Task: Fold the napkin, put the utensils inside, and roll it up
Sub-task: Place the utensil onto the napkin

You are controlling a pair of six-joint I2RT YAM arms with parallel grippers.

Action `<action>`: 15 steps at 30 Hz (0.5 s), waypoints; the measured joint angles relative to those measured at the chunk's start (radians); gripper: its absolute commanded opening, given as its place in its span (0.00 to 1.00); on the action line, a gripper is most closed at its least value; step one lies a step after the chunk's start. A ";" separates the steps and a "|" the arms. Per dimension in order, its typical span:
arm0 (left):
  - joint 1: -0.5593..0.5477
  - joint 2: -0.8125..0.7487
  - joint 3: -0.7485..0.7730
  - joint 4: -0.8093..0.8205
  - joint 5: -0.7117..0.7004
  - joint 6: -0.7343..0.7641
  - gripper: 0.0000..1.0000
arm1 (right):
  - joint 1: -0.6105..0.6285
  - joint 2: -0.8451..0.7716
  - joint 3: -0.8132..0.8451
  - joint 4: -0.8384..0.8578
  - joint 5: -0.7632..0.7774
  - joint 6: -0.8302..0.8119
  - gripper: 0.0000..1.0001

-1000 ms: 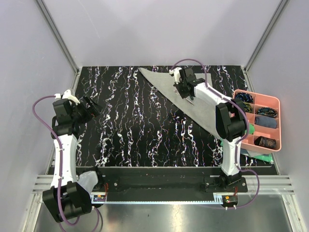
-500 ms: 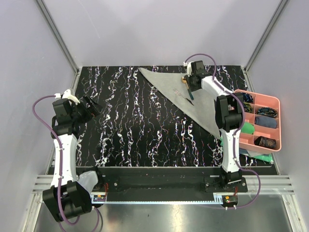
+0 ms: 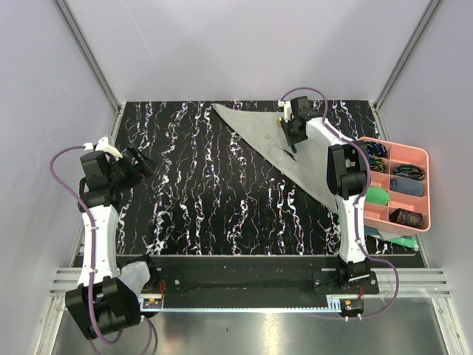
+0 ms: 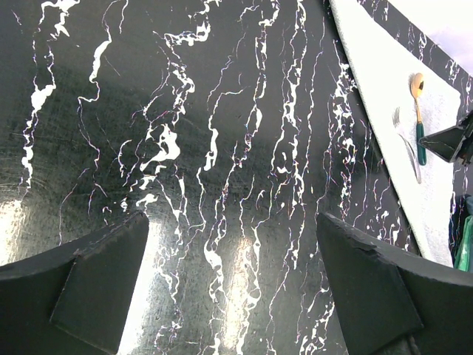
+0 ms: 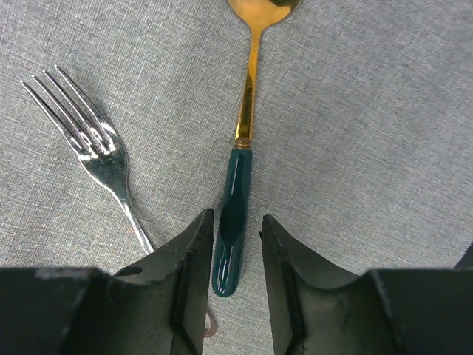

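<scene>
currently, your right pincer (image 5: 235, 222): slightly parted, straddling the handle of the spoon (image 5: 244, 140) on the napkin (image 5: 369, 148), fork (image 5: 96, 144) beside. your left pincer (image 4: 233, 229): wide open, empty, over the desk (image 4: 185, 111).

The spoon (image 5: 244, 111) is cropped at its bowl, and the jaws cover the fork (image 5: 100, 146) at its handle.

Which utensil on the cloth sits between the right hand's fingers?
The gold spoon with the dark teal handle; the silver fork lies beside it, outside them.

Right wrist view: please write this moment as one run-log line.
right gripper: open, straddling spoon handle | fork: beside, on napkin | left gripper: open
</scene>
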 measured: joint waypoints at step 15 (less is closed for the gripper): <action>0.001 0.006 0.000 0.000 0.007 0.000 0.99 | 0.000 0.051 0.074 -0.062 -0.021 -0.015 0.00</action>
